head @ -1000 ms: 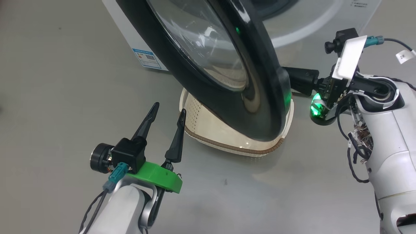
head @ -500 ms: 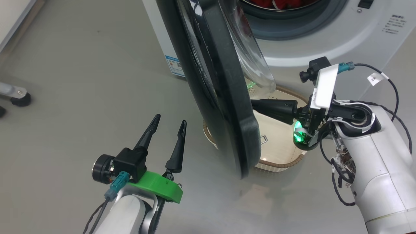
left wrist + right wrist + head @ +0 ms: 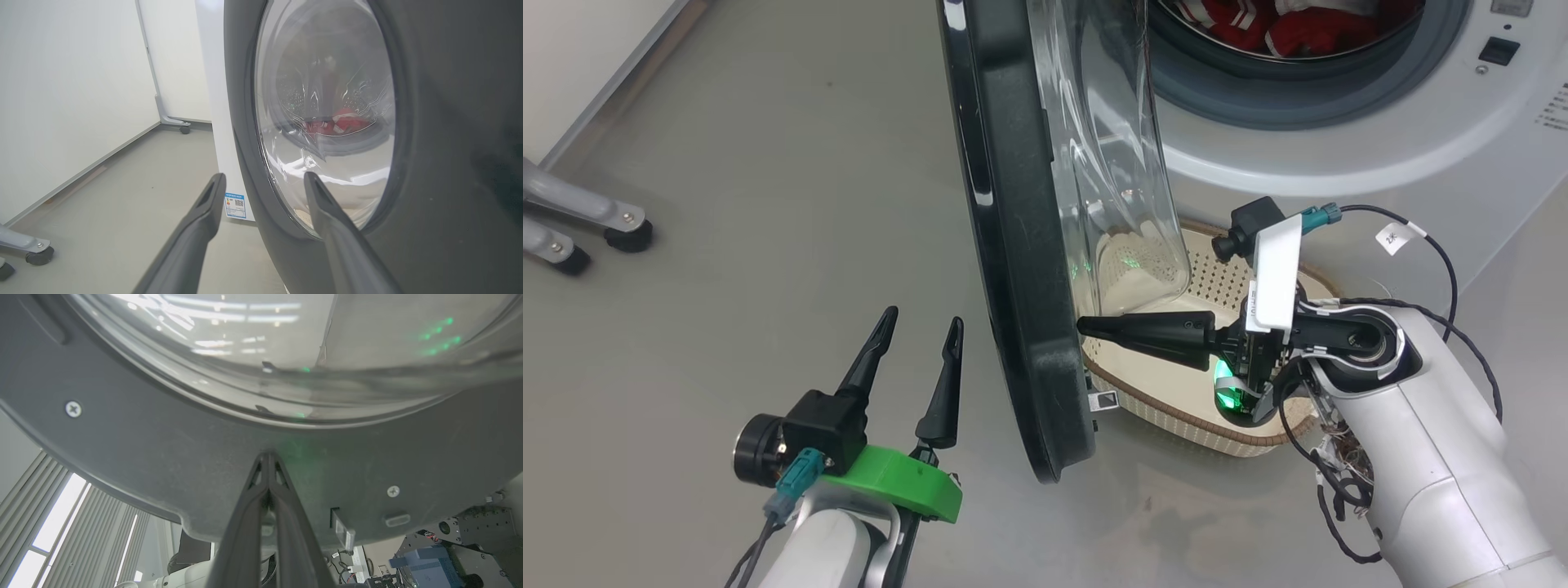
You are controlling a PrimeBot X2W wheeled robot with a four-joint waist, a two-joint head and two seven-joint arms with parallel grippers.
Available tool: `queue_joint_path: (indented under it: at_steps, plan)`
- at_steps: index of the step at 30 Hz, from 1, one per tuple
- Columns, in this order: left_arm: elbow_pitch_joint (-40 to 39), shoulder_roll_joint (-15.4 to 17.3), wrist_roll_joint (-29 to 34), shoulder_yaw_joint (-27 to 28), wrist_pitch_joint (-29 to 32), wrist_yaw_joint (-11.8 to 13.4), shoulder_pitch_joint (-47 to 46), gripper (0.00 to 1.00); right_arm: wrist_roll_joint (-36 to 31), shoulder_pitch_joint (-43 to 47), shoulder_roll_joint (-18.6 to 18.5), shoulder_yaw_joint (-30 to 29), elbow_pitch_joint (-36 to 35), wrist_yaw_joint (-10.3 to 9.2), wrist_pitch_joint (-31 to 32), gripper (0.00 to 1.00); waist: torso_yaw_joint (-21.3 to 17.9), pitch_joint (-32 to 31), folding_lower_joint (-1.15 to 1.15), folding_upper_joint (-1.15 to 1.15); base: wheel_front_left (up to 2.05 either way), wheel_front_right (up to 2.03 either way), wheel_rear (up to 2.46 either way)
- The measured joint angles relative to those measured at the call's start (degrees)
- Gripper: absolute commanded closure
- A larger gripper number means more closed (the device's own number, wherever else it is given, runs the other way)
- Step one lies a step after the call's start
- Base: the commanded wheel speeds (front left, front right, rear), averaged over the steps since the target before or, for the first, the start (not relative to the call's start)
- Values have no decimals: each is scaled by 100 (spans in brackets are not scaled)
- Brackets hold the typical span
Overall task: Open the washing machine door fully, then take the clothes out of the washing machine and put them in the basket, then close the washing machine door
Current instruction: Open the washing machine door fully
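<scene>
The washing machine door (image 3: 1013,245) stands edge-on to the head view, swung out from the white washing machine (image 3: 1339,147), its glass bowl (image 3: 1119,163) bulging right. My right gripper (image 3: 1086,327) is shut, empty, its tips against the door's inner grey face (image 3: 204,457) just below the glass. My left gripper (image 3: 919,327) hangs open left of the door, apart from it; in the left wrist view its fingers (image 3: 204,220) frame the door's outer rim (image 3: 449,122). Red clothes (image 3: 1258,24) lie in the drum, also seen through the glass (image 3: 339,122). The cream basket (image 3: 1176,408) sits on the floor under my right arm.
Grey floor lies open to the left. Wheeled metal legs (image 3: 580,220) stand at the far left by a white wall (image 3: 61,102). A blue sticker (image 3: 235,205) marks the washer's front panel.
The door has swung further open, now edge-on. My shut right gripper followed it along its inner face. The head camera shifted, bringing drum and clothes into view. Left gripper stayed open.
</scene>
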Motion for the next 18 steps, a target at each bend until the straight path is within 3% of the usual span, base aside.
queue_joint_path:
  at_steps: [18]
  plan:
    - [-130, 0, 27, 118, 0, 41, 143, 0, 140, 287, 21, 27, -225, 32, -388, 100, 8, -65, 0, 0, 0, 0, 0]
